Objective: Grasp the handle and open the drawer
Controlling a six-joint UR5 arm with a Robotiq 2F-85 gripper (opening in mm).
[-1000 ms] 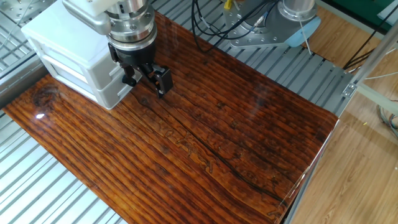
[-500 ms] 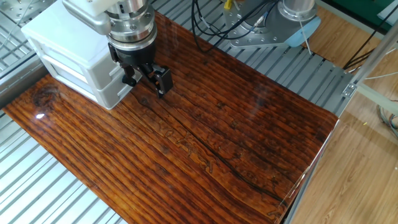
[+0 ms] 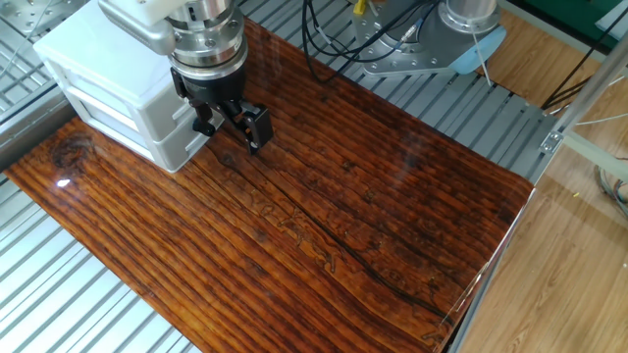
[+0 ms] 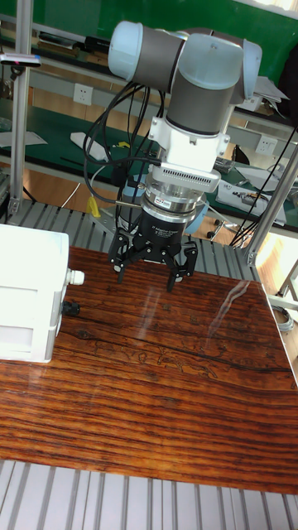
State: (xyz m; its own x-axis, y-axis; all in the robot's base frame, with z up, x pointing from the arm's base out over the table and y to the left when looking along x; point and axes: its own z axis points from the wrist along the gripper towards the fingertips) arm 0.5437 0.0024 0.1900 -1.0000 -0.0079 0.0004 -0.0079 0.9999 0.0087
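Holds nothing: black two-finger gripper (image 4: 147, 275) spread wide over glossy brown wood-grain table (image 3: 343, 226). At its 9 o'clock, near but apart, small whitish round knob handle (image 4: 74, 277) on the closed white plastic drawer (image 3: 180, 132). Could close short of the stub and pinch air; could slip off so small a knob, or drag the whole white boxy cabinet (image 3: 98, 59) along. Faint print on gripper body, too small to read.

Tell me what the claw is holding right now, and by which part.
Nothing is held. The claw hangs open and empty, apart from the handle.
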